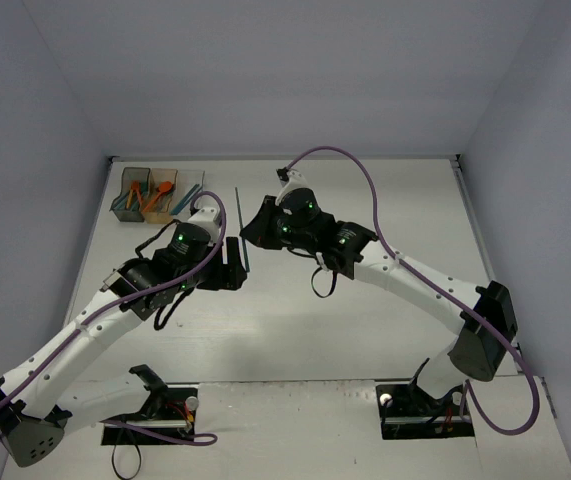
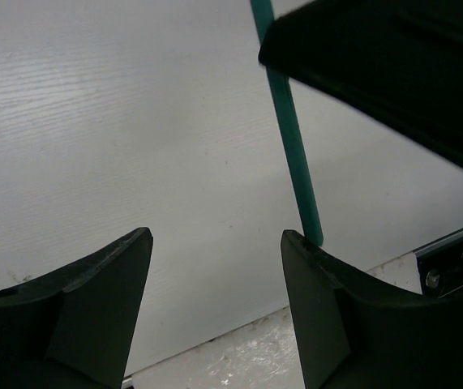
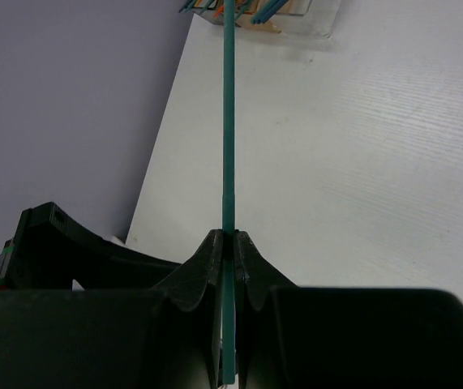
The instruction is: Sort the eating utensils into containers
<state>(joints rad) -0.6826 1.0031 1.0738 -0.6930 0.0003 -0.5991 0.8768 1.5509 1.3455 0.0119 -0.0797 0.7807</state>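
Midway over the white tabletop, the right claw pinches a teal chopstick, seemingly offering it to the open left claw nearer the containers.

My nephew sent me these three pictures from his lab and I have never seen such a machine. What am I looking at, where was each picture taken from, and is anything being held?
These are two robot arms bolted side by side at the near edge of a white table. The wide picture comes from a fixed camera above and behind them. The other two come from small cameras on each wrist, so the dark shapes at the bottom are that arm's own fingers.

The right hand is shut on a thin teal stick, pinched between its two fingers. The left hand is open and holds nothing; the same stick passes just in front of it.

At the far left corner stands a row of small see-through bins with orange and teal utensils already in them. The job is sorting such utensils into those bins.
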